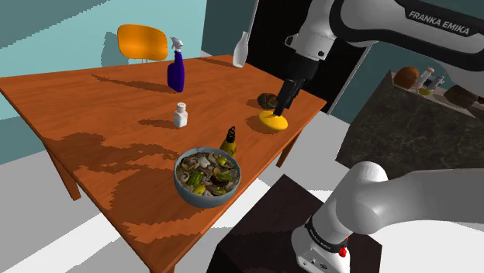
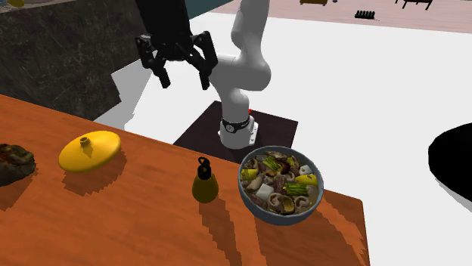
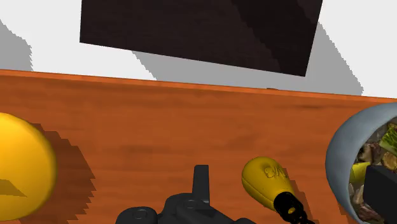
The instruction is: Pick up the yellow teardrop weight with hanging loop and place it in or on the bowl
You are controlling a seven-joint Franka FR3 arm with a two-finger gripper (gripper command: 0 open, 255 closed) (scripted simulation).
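Note:
The yellow teardrop weight [image 1: 229,141] with a black hanging loop stands upright on the wooden table [image 1: 101,108], close beside the bowl. The grey bowl [image 1: 207,177], full of mixed food, sits near the table's front edge. My gripper [image 2: 181,72] hangs open well above the table, touching nothing. In the second exterior view the weight [image 2: 203,184] stands just left of the bowl [image 2: 249,198]. In the wrist view the weight [image 3: 267,181] lies far below, between my fingers [image 3: 201,184], with the bowl's rim [image 3: 336,159] beside it.
A flat yellow disc-shaped object [image 1: 273,120] and a dark lump [image 1: 267,99] lie under the arm near the table edge. A white shaker [image 1: 181,115], a blue spray bottle [image 1: 176,71] and a white bottle [image 1: 240,50] stand farther back. The dark stand [image 3: 203,32] is beside the table.

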